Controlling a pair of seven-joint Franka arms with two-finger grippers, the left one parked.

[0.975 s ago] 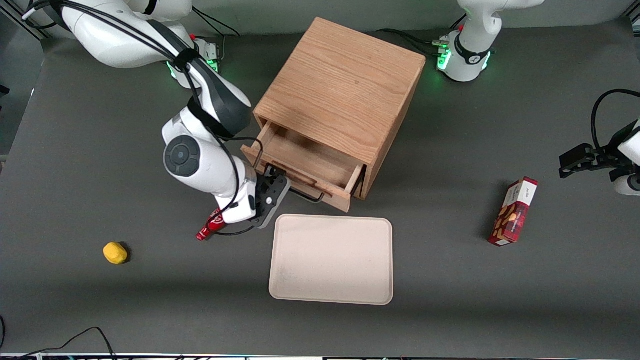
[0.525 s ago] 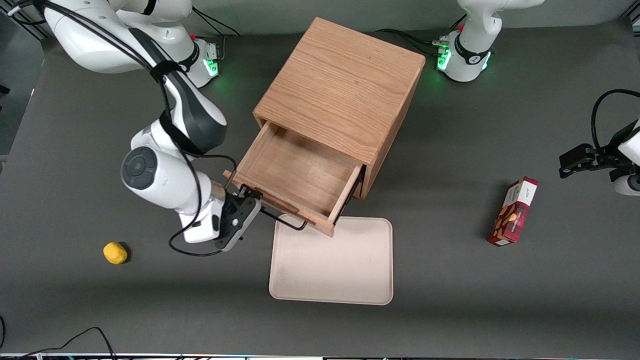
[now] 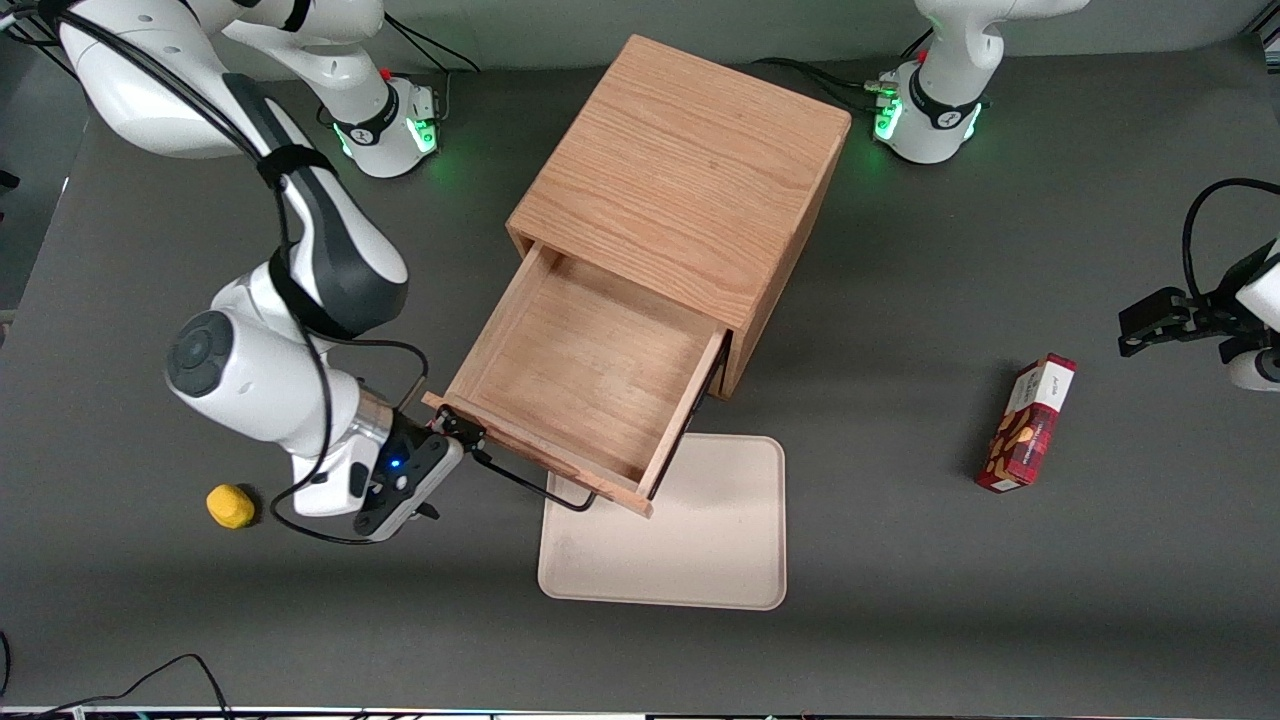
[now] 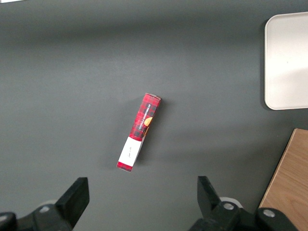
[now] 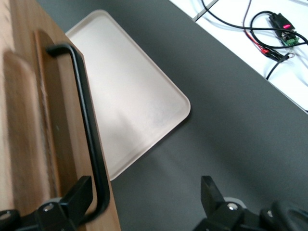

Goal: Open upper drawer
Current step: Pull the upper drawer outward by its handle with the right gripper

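Note:
The upper drawer (image 3: 580, 380) of the oak cabinet (image 3: 690, 170) stands pulled far out and is empty inside. Its thin black wire handle (image 3: 530, 482) runs along the drawer front (image 5: 29, 120). My right gripper (image 3: 458, 432) is at the end of the handle toward the working arm's end of the table. In the right wrist view the gripper (image 5: 144, 190) is open wide. The handle's bent end (image 5: 96, 192) lies just inside one finger (image 5: 79, 195), and the other finger (image 5: 211, 192) is well clear of it. The lower drawer is hidden under the upper one.
A beige tray (image 3: 720, 540) lies on the table, nearer the front camera than the cabinet, partly under the open drawer. A yellow lump (image 3: 230, 506) sits beside my wrist. A red box (image 3: 1030, 422) lies toward the parked arm's end, also in the left wrist view (image 4: 139, 131).
The drawer has slid much farther out of the cabinet toward the front camera. My gripper has moved with the handle, toward the camera and the working arm's end.

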